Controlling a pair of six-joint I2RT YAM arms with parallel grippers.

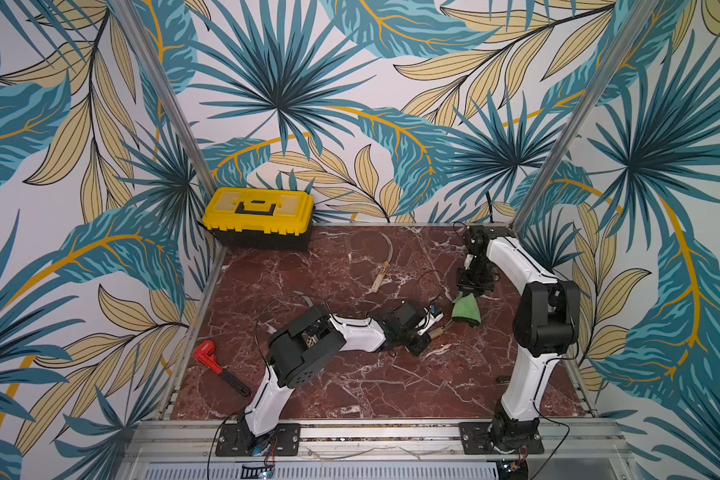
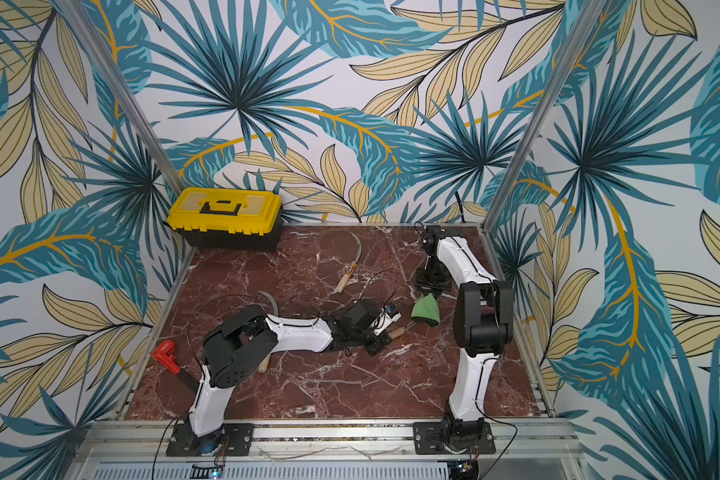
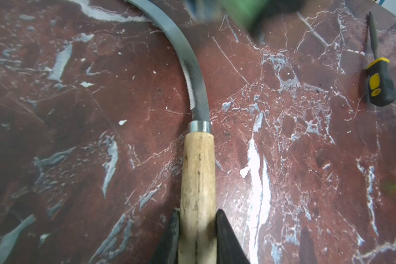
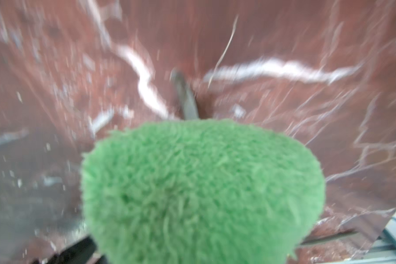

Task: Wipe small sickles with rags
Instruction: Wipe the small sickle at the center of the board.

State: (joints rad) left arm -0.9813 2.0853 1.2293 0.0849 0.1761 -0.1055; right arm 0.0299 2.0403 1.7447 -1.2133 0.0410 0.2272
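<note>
My left gripper (image 3: 197, 214) is shut on the pale wooden handle of a small sickle (image 3: 198, 164), which lies low over the marble top; its grey curved blade (image 3: 188, 59) runs under the green rag (image 3: 249, 13). In both top views the same handle (image 1: 436, 332) (image 2: 396, 332) pokes out of the left gripper (image 1: 427, 328). My right gripper (image 1: 472, 291) is shut on the fuzzy green rag (image 1: 466, 311) (image 2: 426, 309) (image 4: 201, 189), which hangs down onto the blade; a blurred blade end (image 4: 185, 98) shows past it. A second sickle (image 1: 381, 270) lies at the back. A third sickle (image 2: 272, 302) is partly hidden under the left arm.
A yellow toolbox (image 1: 258, 216) stands at the back left corner. A red-handled tool (image 1: 213, 357) lies on the table near its left edge. A black and yellow screwdriver (image 3: 380, 80) lies on the marble near the right arm. Metal frame posts rise at the back corners.
</note>
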